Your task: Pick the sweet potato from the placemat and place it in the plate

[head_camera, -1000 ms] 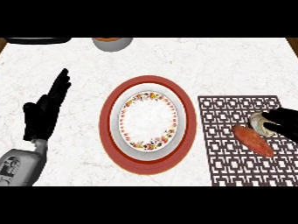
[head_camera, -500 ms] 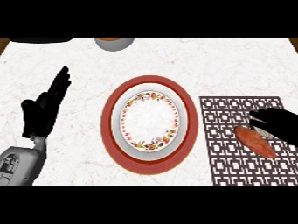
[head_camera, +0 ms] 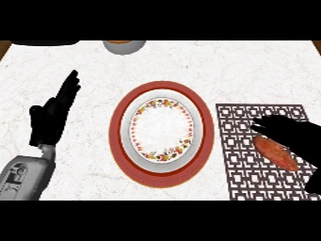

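The orange sweet potato (head_camera: 277, 153) lies slantwise on the dark lattice placemat (head_camera: 250, 176) at the right. My right hand (head_camera: 298, 136) comes in from the right edge and hovers over the potato's upper side, fingers (head_camera: 263, 126) relaxed and reaching past its far end, hiding part of it. The white plate with a floral rim (head_camera: 163, 129) rests on a red charger (head_camera: 121, 141) in the middle, left of the placemat. At the left, my left hand (head_camera: 52, 117) rests open with fingers pointing up.
A grey bowl (head_camera: 124, 45) stands at the counter's back edge, and a dark object (head_camera: 44, 42) shows at the back left. White marble counter lies between my left hand and the charger.
My right hand has slid left and down over the sweet potato, covering more of it. The potato, the plate and my left hand have stayed put.
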Controlling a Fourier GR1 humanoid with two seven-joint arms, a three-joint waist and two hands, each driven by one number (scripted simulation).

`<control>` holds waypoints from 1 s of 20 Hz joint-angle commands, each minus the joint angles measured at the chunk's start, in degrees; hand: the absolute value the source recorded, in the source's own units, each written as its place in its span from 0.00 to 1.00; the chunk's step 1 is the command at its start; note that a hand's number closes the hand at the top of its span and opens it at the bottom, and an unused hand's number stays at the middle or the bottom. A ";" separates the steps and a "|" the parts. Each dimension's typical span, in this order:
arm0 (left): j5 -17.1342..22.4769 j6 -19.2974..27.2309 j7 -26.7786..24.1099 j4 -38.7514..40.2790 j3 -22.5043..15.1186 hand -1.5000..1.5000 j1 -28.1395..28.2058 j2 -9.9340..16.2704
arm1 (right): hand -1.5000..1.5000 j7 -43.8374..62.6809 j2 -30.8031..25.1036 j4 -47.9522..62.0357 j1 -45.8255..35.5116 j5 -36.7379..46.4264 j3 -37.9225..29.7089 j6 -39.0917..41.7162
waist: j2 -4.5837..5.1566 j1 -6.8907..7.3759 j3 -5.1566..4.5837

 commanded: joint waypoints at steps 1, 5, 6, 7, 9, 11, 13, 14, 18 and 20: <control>-1.14 -0.95 -1.53 3.08 1.60 0.50 -1.32 -1.44 | 0.00 -2.69 2.00 4.79 -1.94 3.98 -1.68 2.09 | -0.03 -0.33 -0.01; -2.01 -2.04 0.33 1.55 2.86 0.50 -1.28 -0.91 | 0.00 -4.29 6.13 7.88 0.27 10.50 0.70 -1.82 | -0.05 -0.31 0.00; -1.65 -2.19 0.20 6.85 4.20 0.50 -5.81 -1.91 | 0.00 -3.49 6.52 6.74 0.20 10.45 -0.23 -0.80 | -0.02 -0.57 -0.01; -2.97 -1.53 1.85 1.01 2.79 0.50 -2.28 -2.24 | 0.00 -5.14 5.95 9.03 -2.18 10.12 -2.59 1.65 | -0.07 -0.29 0.00; -3.64 -1.97 -0.19 -3.05 2.00 0.50 2.70 -2.23 | 0.00 -4.85 8.66 12.04 -2.16 12.38 -1.86 -0.45 | -0.09 -0.10 0.00; -2.18 -4.48 0.00 -0.77 4.60 0.50 1.60 -1.15 | 0.00 -8.31 8.50 13.99 -0.19 14.30 -2.89 -3.19 | -0.08 -0.26 0.00; -3.69 -3.99 -0.49 1.00 3.75 0.50 0.46 -2.65 | 0.00 -7.67 10.95 15.83 -1.17 17.32 -1.28 -3.93 | -0.04 -0.25 0.00; -5.99 -1.63 -0.27 1.93 2.62 0.50 -1.19 -5.17 | 0.00 -5.78 10.26 10.91 -2.02 15.95 -3.89 1.55 | -0.08 -0.44 -0.01; -3.64 -4.44 0.15 0.73 5.22 0.50 0.23 -3.35 | 1.00 -11.35 13.84 17.46 -2.87 18.19 -3.75 -7.66 | -0.04 -0.28 0.00; -4.49 -4.68 0.16 -0.26 5.02 0.50 0.10 -3.40 | 1.00 -13.68 14.29 21.04 -2.83 19.83 -4.83 -11.91 | -0.03 -0.29 0.01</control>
